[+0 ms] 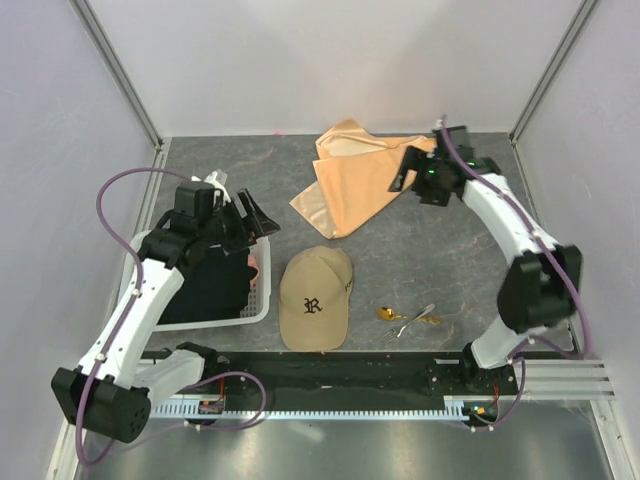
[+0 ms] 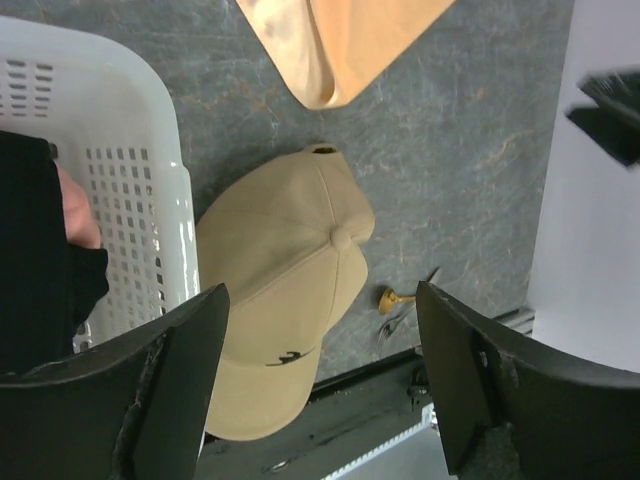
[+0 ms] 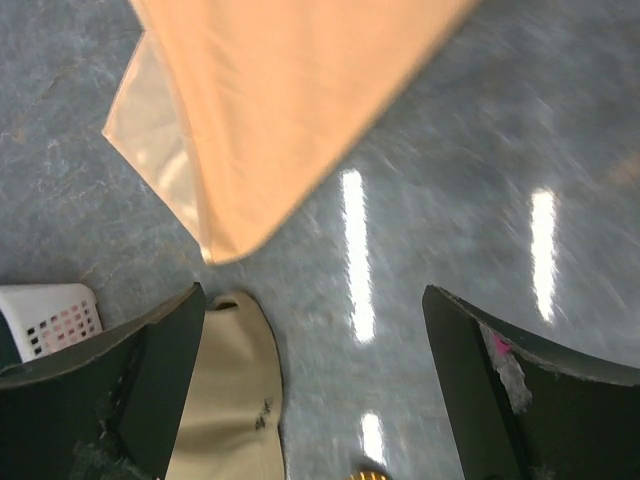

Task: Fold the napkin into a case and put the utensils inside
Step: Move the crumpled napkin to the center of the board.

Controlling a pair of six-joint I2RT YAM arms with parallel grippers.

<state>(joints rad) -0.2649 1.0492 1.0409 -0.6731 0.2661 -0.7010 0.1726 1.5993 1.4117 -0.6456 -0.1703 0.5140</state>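
1. Napkin [image 1: 345, 190]: lies at the far centre of the table [image 1: 450, 260], rumpled. Part of it is lapped over itself, and one corner points toward the near side. It is not spread flat and there is no case shape yet.
2. Utensils [image 1: 405, 318]: on the table at the near side, just right of the tan cap [image 1: 315, 298]. The gold spoon [image 1: 385, 313] lies against the silvery pieces. All are well apart from the napkin and none is inside anything.
3. Right gripper [image 1: 403, 175]: at the napkin's far right edge, jaws spread wide and holding nothing. Its wrist view looks down past the cloth's near corner [image 3: 215, 245] to bare table. I cannot tell whether a finger touches the cloth.
4. Left gripper [image 1: 250, 215]: hangs over the far right corner of the white basket [image 1: 262, 300] on the left, fingers [image 2: 170, 390] wide apart and empty. A black cloth [image 1: 205, 285] sits in the basket.
5. Step in hand, by my reading: the very start, getting the napkin laid out square before any fold. The right arm looks placed to take an edge.
6. Next move calls for:
   - a low pinch on one edge or corner, fingertips close to the table, because the cloth looks thin and slippery
   - bringing the left arm across to take the opposite edge so the sheet can be drawn flat
   - minding the cap, which lies on the near side of the napkin, left of the utensils, and could snag a dragged corner
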